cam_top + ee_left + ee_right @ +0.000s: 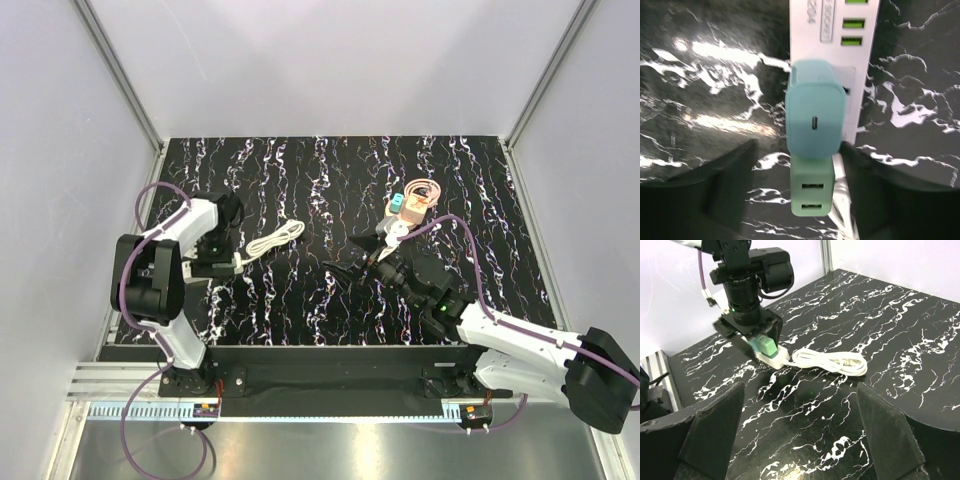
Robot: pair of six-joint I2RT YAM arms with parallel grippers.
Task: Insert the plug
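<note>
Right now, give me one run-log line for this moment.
left claw: open, straddling plug | plug: seated in white power strip | right claw: open, empty, above table

table (330, 300): both arms based at its near edge, side by side.
power strip (860, 75): flat on the left part of the table, under the left gripper (799, 155).
plug (815, 120): on the power strip, between the left gripper's fingers.
second charger (812, 192): just beside the plug, below it in the left wrist view.
cord bundle (275, 240): on the table, just right of the power strip.
right gripper (355, 255): right of centre, well apart from the power strip.
small adapter (398, 205): behind the right gripper, beside a looped cord (424, 195).
</note>
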